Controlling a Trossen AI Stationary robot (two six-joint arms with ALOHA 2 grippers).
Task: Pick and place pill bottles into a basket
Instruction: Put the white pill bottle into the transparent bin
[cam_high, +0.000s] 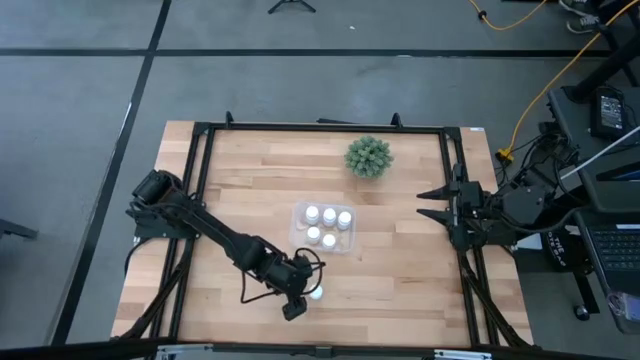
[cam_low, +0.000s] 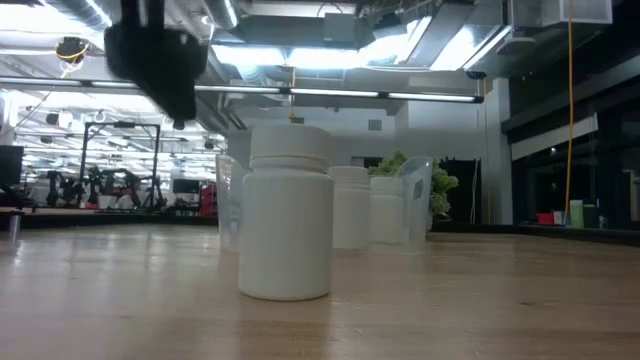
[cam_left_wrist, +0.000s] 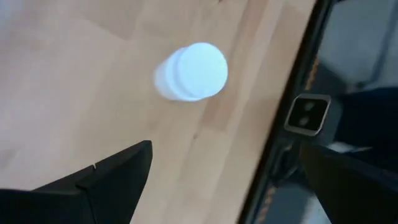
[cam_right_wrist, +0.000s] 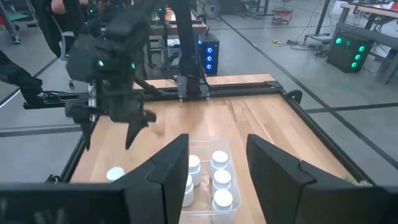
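One pill bottle (cam_high: 316, 292) left on table (cam_high: 400, 270); left gripper (cam_high: 297, 303), fingers apart, should centre over its cap before descending.

I went through all four views for lettering and found nothing I could read. The small white cylindrical pill bottle (cam_low: 287, 213) standing closest in the low view showed a plain side, no label on it. The round white caps of the bottles in the clear plastic rectangular basket (cam_high: 297, 216) were blank from above. The light wooden table top (cam_high: 400, 270) carried no marks or numbers. In the right wrist view, the green lights on the dark equipment box (cam_right_wrist: 348, 51) across the room glowed, but no characters came through.
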